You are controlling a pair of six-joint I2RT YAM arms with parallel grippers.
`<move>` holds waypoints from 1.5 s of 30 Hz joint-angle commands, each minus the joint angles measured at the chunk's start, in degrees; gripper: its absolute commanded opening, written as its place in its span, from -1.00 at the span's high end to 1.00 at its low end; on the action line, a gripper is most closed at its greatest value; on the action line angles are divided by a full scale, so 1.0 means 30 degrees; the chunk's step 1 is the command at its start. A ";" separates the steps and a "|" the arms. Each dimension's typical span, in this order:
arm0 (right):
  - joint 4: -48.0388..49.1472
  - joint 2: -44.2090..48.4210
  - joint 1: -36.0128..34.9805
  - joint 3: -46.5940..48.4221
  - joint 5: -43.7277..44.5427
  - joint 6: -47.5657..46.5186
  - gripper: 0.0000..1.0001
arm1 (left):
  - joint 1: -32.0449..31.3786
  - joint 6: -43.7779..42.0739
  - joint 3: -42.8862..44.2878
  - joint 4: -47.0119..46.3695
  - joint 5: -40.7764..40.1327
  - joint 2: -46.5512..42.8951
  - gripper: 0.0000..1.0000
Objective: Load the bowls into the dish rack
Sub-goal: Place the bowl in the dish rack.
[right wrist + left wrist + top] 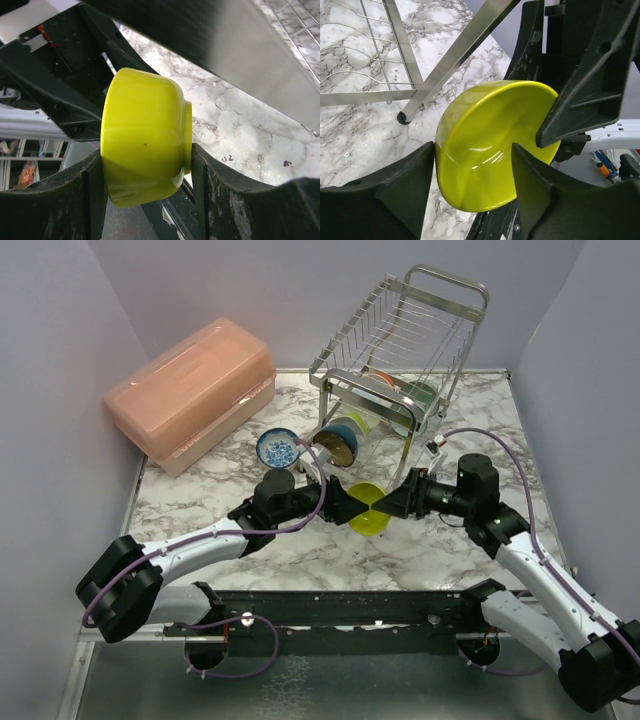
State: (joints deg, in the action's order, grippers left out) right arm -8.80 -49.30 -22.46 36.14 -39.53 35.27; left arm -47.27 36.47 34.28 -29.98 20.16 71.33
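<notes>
The lime bowl (370, 512) hangs above the marble tabletop (320, 550) just in front of the dish rack (400, 335), tipped on its side and caught between the two grippers, which meet nose to nose. The right gripper (386, 502) is clamped on it: in the right wrist view one finger (95, 200) lies across the rim side and the other (210, 190) presses against the bowl's foot. The left gripper (346, 504) has its fingers parted. In its wrist view one finger (405, 195) sits just at the bowl's side and the other (540, 195) crosses in front of the glossy wall, with no squeeze to be seen. A chrome leg of the rack slants down to the table right behind the bowl. Inside the rack's lower tier several bowls stand on edge, among them a teal bowl (340, 442) at the front, a yellow one (360, 423) beside it, and a green one (420, 395) further back. A blue-and-white patterned bowl (276, 448) sits upright on the table just left of the rack, near the left wrist. A pink lidded plastic box (190, 390) stands at the far left.
</notes>
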 commanded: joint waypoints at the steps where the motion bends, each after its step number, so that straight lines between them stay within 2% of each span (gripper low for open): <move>1: -0.1743 0.0640 -0.0041 -0.0269 0.2130 -0.0197 0.99 | -0.0055 0.0119 0.0063 -0.0886 -0.0017 -0.0382 -0.34; 6: -0.3508 0.1237 -0.0028 -0.0043 0.2845 -0.0728 0.99 | 0.0008 0.0036 -0.0422 -0.0890 -0.0777 -0.0950 -0.50; 11: -0.5993 0.1976 -0.0040 0.0597 0.3633 -0.1161 0.99 | 0.0092 -0.0096 -0.0961 -0.0954 -0.1938 -0.1753 -0.78; 16: -0.8809 0.2340 -0.0043 0.1383 0.5441 -0.1062 0.99 | 0.0320 -0.0435 -0.1551 -0.0969 -0.2937 -0.2542 -0.94; 22: -1.0689 0.2458 -0.0038 0.1945 0.7954 -0.0215 0.99 | 0.0893 -0.0453 -0.2032 -0.0968 -0.3808 -0.3225 -0.98; 28: -1.2669 0.2622 -0.0034 0.2476 1.1954 0.0771 0.99 | 0.1218 -0.0941 -0.2473 -0.0701 -0.4563 -0.3990 -0.98; 34: -1.2577 0.2794 -0.0018 0.2828 1.5216 0.0705 0.99 | 0.1383 -0.1350 -0.2597 -0.0472 -0.4910 -0.4463 -0.98; 41: -1.0085 0.2143 -0.0039 0.2720 1.8072 -0.0754 0.99 | 0.1413 -0.1389 -0.2599 -0.0439 -0.4691 -0.4532 -0.98; 45: -0.8170 0.1164 -0.0043 0.2918 1.8478 -0.2198 1.00 | 0.1424 -0.1250 -0.2709 -0.0440 -0.4561 -0.4652 -0.98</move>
State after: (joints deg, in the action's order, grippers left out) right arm -41.74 -43.66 -22.46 42.94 10.52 33.56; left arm -43.44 33.17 27.20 -31.09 6.79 58.59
